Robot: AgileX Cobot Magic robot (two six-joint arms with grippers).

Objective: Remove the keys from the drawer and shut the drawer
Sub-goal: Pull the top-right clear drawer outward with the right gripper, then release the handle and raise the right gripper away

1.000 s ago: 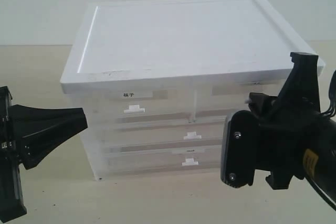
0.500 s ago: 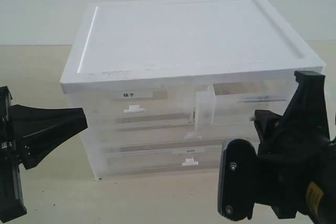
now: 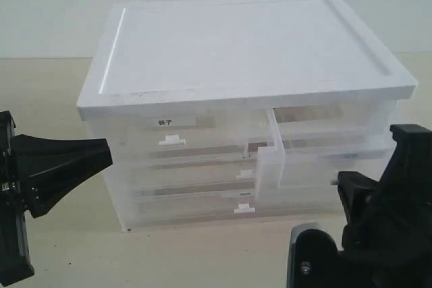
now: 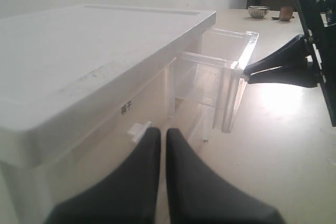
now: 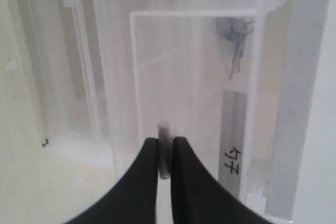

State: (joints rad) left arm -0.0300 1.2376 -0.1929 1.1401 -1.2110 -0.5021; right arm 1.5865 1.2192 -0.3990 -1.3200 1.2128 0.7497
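The clear half-width drawer (image 3: 304,156) at the cabinet's upper right stands pulled well out. My right gripper (image 3: 337,181) is in front of it, shut on the drawer's small white pull tab (image 5: 164,156). In the right wrist view the keys (image 5: 232,45) show blurred through the translucent drawer (image 5: 184,77), lying inside near the back, with a bluish round head. My left gripper (image 3: 101,152) hovers left of the cabinet, level with the top drawers. Its fingers (image 4: 142,177) are shut with nothing between them. The left wrist view shows the open drawer (image 4: 231,93) sticking out.
A white-topped plastic cabinet (image 3: 236,45) holds the drawers. The closed half-width drawer with bold dark characters (image 3: 175,136) is at upper left, and two full-width drawers (image 3: 202,190) lie below. A bowl (image 4: 258,11) and cup (image 4: 286,13) sit far off on the table.
The right gripper has drawn back and down toward the camera, pulling the upper right drawer from closed to well open. The left gripper has not moved.
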